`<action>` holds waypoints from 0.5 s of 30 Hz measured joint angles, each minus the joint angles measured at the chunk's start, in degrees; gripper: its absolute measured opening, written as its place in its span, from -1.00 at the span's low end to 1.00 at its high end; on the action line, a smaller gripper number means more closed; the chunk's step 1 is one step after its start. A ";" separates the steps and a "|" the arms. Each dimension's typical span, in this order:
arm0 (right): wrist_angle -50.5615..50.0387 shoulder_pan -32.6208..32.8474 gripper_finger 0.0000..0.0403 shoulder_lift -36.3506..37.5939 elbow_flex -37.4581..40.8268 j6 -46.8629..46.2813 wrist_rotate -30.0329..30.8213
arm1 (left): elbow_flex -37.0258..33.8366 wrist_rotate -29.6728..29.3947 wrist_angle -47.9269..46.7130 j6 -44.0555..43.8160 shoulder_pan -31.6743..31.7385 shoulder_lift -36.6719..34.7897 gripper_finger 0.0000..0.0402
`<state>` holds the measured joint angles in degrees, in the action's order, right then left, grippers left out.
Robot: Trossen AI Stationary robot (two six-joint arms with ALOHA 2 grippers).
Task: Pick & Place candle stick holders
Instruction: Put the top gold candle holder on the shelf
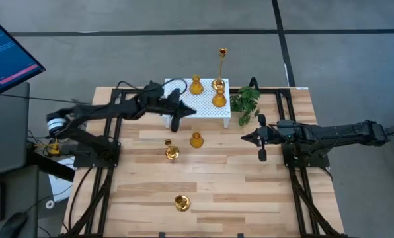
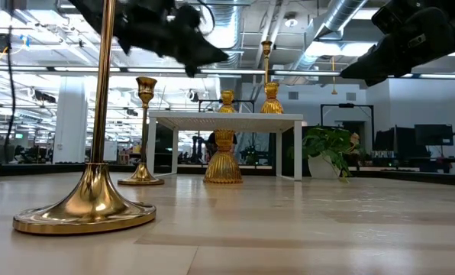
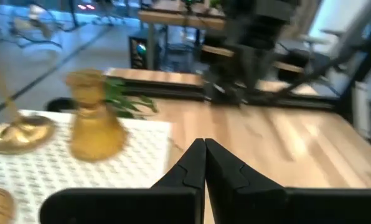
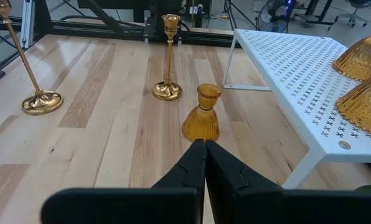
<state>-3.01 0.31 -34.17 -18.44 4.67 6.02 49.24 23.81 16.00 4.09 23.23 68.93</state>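
Observation:
Three gold candle stick holders stand on the white perforated stand [image 1: 207, 109]: a squat one [image 1: 196, 84], a tall thin one [image 1: 220, 66] and another squat one [image 1: 219, 99]. On the table stand a squat amber holder [image 1: 196, 139] and two tall thin ones [image 1: 171, 152] [image 1: 181, 202], each on its round base. My left gripper [image 1: 193, 110] is shut and empty, level above the stand's near left part, with a squat holder [image 3: 92, 118] ahead of it. My right gripper [image 1: 244, 137] is shut and empty, right of the squat amber holder [image 4: 201, 115].
A green plant sprig [image 1: 246, 102] stands at the stand's right end, close to my right gripper. Dark frame rails run along the table's left and right sides. Bare wood lies between the two arms at the table's near half.

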 joint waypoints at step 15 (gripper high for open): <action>0.38 0.01 -1.00 0.00 0.00 0.20 0.00 | -18.97 -8.17 -17.79 -0.70 -2.61 -37.43 -0.98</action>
<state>-2.62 0.32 -34.17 -18.44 4.86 6.02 30.27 15.64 -1.79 3.39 20.62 31.50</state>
